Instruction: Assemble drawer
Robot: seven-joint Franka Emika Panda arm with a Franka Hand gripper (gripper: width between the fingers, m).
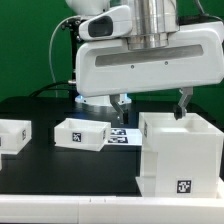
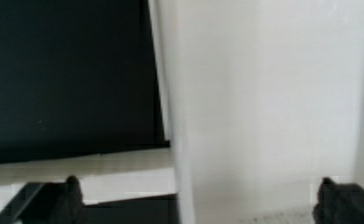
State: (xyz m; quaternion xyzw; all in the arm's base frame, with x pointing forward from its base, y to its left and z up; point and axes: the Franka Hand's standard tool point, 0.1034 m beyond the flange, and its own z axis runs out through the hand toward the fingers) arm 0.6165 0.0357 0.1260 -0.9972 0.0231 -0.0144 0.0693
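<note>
The tall white casing [image 1: 180, 158] stands at the exterior view's right, with a small square tag low on its front. My gripper [image 1: 153, 104] hangs just above its rear left corner. It is open wide, with one dark finger [image 1: 122, 104] outside the casing and the other over its open top. In the wrist view the casing's white wall [image 2: 268, 100] fills only part of the space between the fingertips [image 2: 58, 200] without touching either, and the gripper [image 2: 197, 205] holds nothing. Two shallow white trays lie on the table, one near the middle [image 1: 80, 133] and one at the left edge [image 1: 12, 136].
The marker board [image 1: 122, 136] lies flat behind the middle tray, next to the casing. The black tabletop [image 1: 60, 170] ends in a white front edge. A green backdrop stands behind the arm.
</note>
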